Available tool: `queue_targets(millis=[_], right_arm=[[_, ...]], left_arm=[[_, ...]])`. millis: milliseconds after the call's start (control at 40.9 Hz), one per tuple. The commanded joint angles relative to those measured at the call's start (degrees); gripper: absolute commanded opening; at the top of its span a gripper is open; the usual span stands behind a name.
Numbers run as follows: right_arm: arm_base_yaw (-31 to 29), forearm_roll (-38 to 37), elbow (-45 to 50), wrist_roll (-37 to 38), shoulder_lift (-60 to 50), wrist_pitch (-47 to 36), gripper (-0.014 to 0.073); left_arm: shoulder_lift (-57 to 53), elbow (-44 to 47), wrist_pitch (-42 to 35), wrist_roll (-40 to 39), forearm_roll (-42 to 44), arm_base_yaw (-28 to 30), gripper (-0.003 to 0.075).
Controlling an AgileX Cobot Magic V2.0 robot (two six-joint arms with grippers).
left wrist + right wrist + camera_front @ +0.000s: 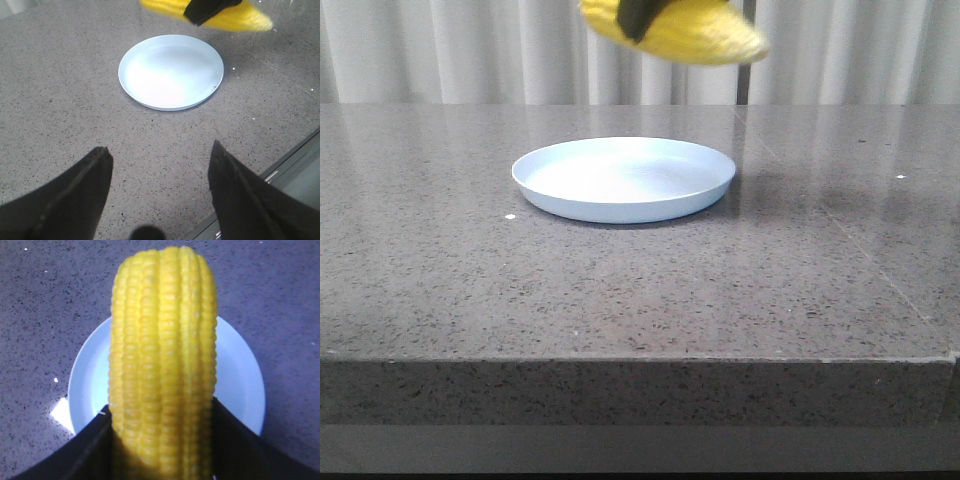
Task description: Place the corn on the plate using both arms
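Low front view; wrists overlooking plate (623, 180)

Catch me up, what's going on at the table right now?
The right tool is shut on the corn and holds it in the air above the plate, which sits empty on the stone table. The cob has not touched down yet. The left tool is open and holds nothing, hanging over the table short of the plate.
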Motion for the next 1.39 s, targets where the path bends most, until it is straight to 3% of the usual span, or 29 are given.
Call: queue_targets(millis=[0, 342, 538, 611, 880, 1174, 1369], right_arm=[[0.10, 1.77, -2.09, -0.48, 0.06, -6.03, 0.0258], [0.10, 1.73, -2.09, -0.48, 8.38, -12.21, 0.0283], [0.04, 1.61, -2.09, -0.48, 9.80, -12.80, 0.0554], [-0.01, 1.10, -2.09, -0.48, 9.82, -12.80, 0.0605], [-0.01, -2.67, -2.09, -0.48, 4.29, -9.90, 0.0604], [0.06, -4.90, -1.80, -0.48, -9.90, 0.59, 0.0604], [0.53, -5.56, 4.60, -0.48, -21.03, 4.24, 0.0604]], left_arm=[[-0.03, -1.46, -4.11, -0.55, 0.23, -0.38, 0.0421], [-0.03, -1.46, -4.11, -0.55, 0.23, -0.38, 0.0421], [-0.03, -1.46, -4.11, -0.55, 0.23, -0.38, 0.0421], [-0.03, -1.46, -4.14, -0.55, 0.23, -0.38, 0.0421], [-0.03, -1.46, -4.36, -0.55, 0.23, -0.38, 0.0421], [-0.03, -1.46, -4.36, -0.55, 0.23, -0.38, 0.0421], [-0.03, -1.46, -4.36, -0.55, 0.23, -0.38, 0.0421]])
